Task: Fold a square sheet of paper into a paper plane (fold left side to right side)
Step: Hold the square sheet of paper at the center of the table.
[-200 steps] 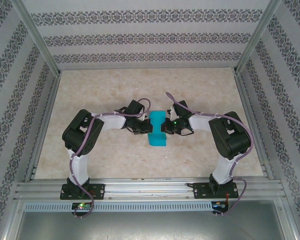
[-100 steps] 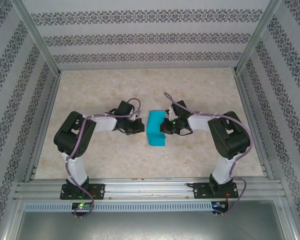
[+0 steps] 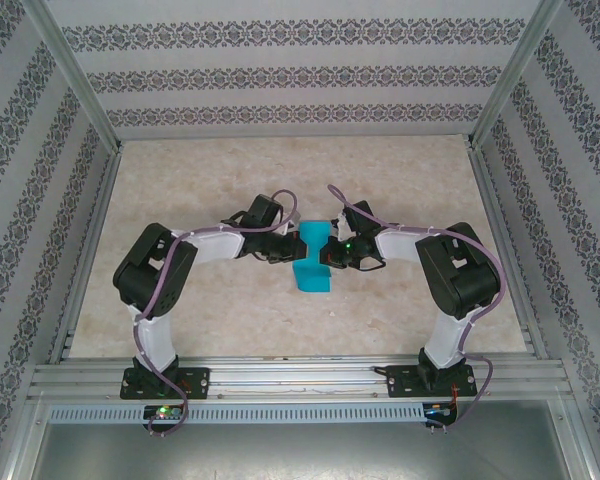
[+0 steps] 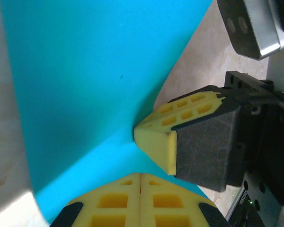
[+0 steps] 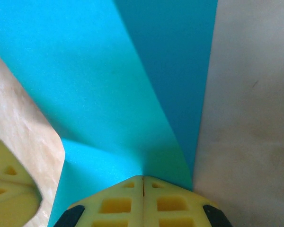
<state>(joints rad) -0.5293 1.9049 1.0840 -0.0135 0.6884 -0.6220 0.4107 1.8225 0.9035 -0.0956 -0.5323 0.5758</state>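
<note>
The teal-blue square sheet of paper (image 3: 313, 272) lies folded and partly raised on the table's middle, pinched in between both grippers. My left gripper (image 3: 289, 255) is shut, its yellow tips pressed against the paper's left side. My right gripper (image 3: 326, 258) is also shut and presses from the right. In the left wrist view my shut left gripper (image 4: 141, 182) rests on the paper (image 4: 94, 71), and the right gripper's yellow fingers (image 4: 163, 139) meet it from the right. In the right wrist view my shut right gripper (image 5: 143, 182) touches the creased paper (image 5: 99, 80), with a left finger (image 5: 7, 189) at the lower left.
The marble-patterned table (image 3: 230, 180) is fenced by aluminium rails (image 3: 90, 240) and patterned walls. Both arm bases sit on the near rail (image 3: 300, 378).
The left gripper, at the paper a second ago, drew back to the left, then returned to the paper's left side. The paper looks narrower now. The right arm stayed put.
</note>
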